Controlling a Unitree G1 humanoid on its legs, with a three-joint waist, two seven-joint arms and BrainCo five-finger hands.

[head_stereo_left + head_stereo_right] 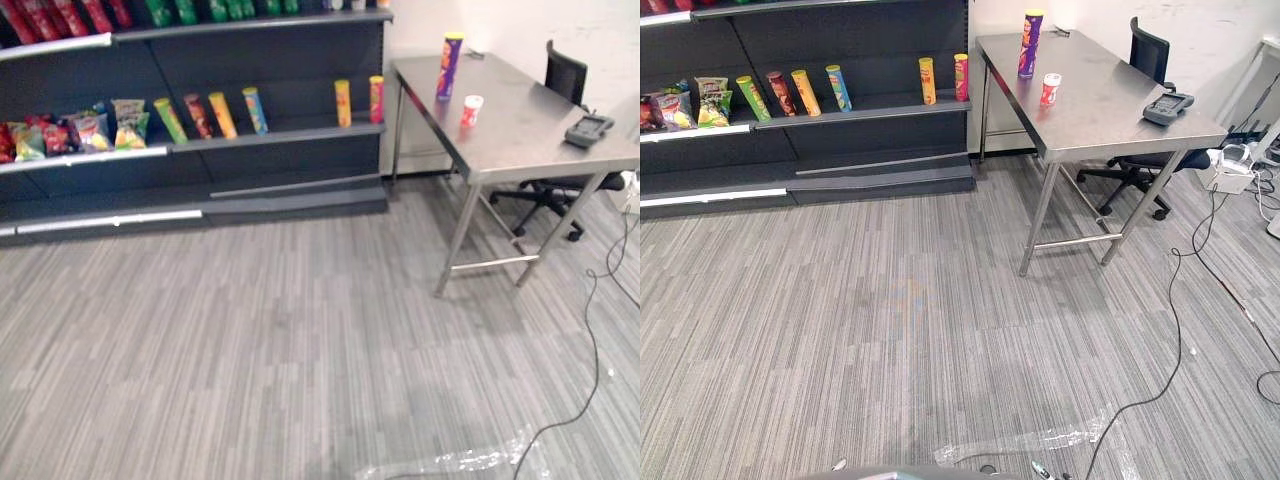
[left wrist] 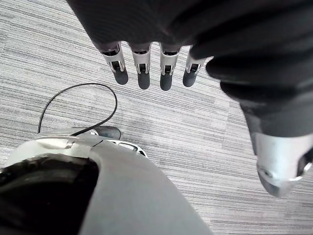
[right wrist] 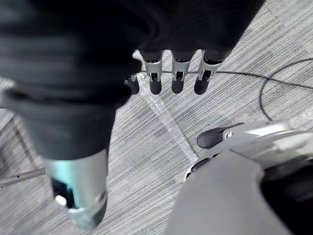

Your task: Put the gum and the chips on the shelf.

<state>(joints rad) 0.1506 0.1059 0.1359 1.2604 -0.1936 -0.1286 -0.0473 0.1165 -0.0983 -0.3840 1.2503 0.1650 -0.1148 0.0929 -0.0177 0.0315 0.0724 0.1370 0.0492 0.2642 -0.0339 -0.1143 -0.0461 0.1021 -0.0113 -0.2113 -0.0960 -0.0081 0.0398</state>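
The robot is standing well back on the floor (image 1: 250, 350), so the step in hand is looking like the approach. It is facing a tall dark shelf (image 1: 300, 75) at about 11 o'clock and a steel counter (image 1: 530, 125) at about 1 o'clock. The sensible line is walking to the counter first, squaring up to its near long edge and stopping close enough that neither arm is stretching. The chips (image 1: 449, 66), a tall purple tube, are standing upright toward the counter's far end, and the gum (image 1: 471, 110), a small red-and-white tub, is standing a little apart at the tube's 5 o'clock. Taking the tube round its middle is likely guarding against tipping, while the tub is probably wanting a lighter pinch. The left hand (image 2: 142, 68) and right hand (image 3: 177, 78) are hanging over the floor, fingers straight and relaxed, holding nothing. The shelf's middle board is carrying a row of tubes (image 1: 222, 114), some leaning, with free gaps between them. Snack bags (image 1: 90, 130) are sitting toward its 9 o'clock end, and the counter is also carrying a black handset (image 1: 588, 129) at its 3 o'clock edge.
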